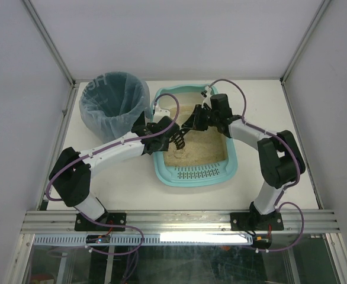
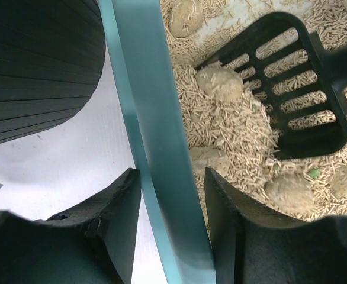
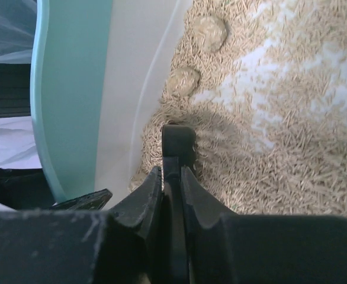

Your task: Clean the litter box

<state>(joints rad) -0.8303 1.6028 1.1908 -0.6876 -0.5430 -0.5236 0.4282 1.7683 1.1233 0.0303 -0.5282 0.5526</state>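
Litter box (image 1: pixel 195 182) on table (image 1: pixel 132 177), bin (image 1: pixel 111 112) just beside its far left corner. Left claw (image 2: pixel 172 177) part open, pinching the box's left rim. Right claw (image 3: pixel 172 174) clamped tight on scoop (image 2: pixel 315 141) handle; blade cut off in right wrist view. Clump (image 2: pixel 219 81) at blade edge, others half buried.

The top camera sits high at the near side, looking down from afar on the whole bench (image 1: pixel 126 177). Both wrist cameras look down at close range, the left over the litter box (image 2: pixel 156 118) rim, the right over the litter (image 3: pixel 292 118) beside it. All three share that rim and the scoop (image 2: pixel 304 89).
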